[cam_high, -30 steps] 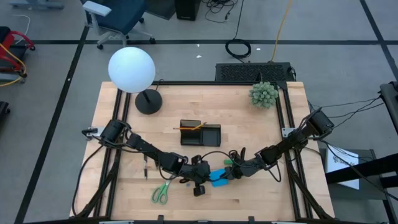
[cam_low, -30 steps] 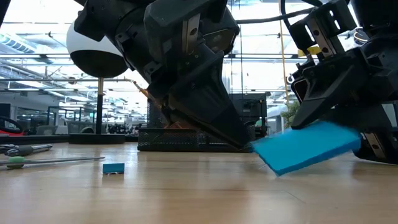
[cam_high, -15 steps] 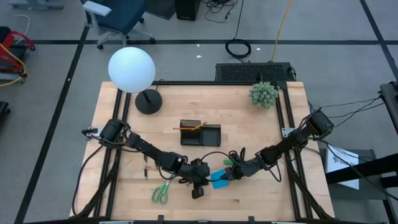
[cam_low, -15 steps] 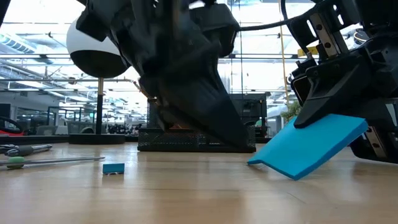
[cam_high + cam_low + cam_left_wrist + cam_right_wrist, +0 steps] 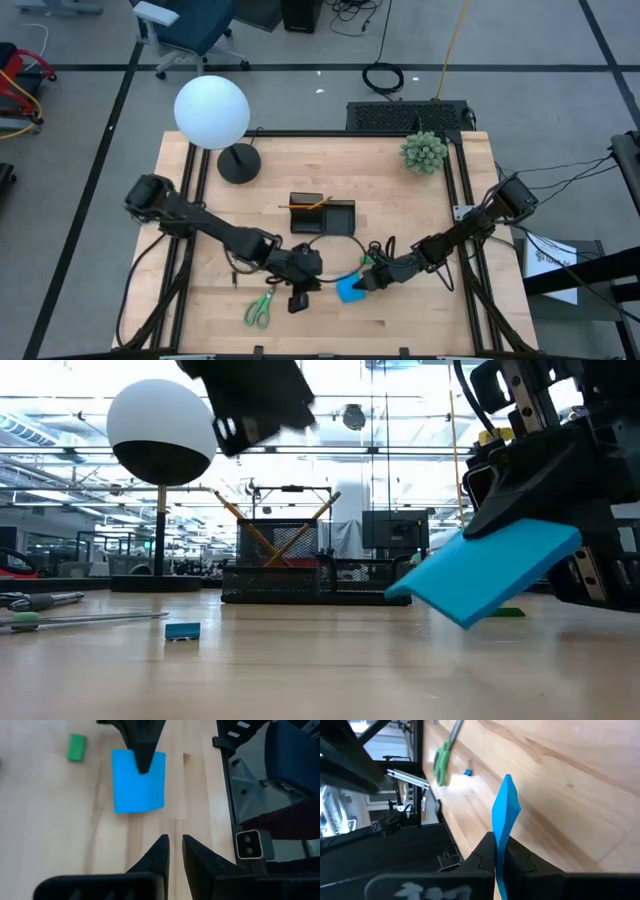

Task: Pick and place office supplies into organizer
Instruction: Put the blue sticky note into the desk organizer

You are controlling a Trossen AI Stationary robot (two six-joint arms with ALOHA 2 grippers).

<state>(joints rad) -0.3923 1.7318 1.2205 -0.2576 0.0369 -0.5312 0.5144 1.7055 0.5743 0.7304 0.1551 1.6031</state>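
Low view shows the blue pad (image 5: 487,575) clamped edge-on in the right claw (image 5: 545,530), tilted clear of the worktop (image 5: 300,670), presumably for carrying to the organizer (image 5: 300,575) behind. The left claw (image 5: 172,850), nearly closed and empty, hangs just beside. A green eraser (image 5: 76,747) lies near; the claw's contact on the pad's underside is hidden.

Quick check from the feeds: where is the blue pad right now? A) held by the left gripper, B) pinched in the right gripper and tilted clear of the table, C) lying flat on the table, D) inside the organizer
B: the right gripper is shut on the blue pad, which hangs tilted above the table in the low view; the left gripper holds nothing.
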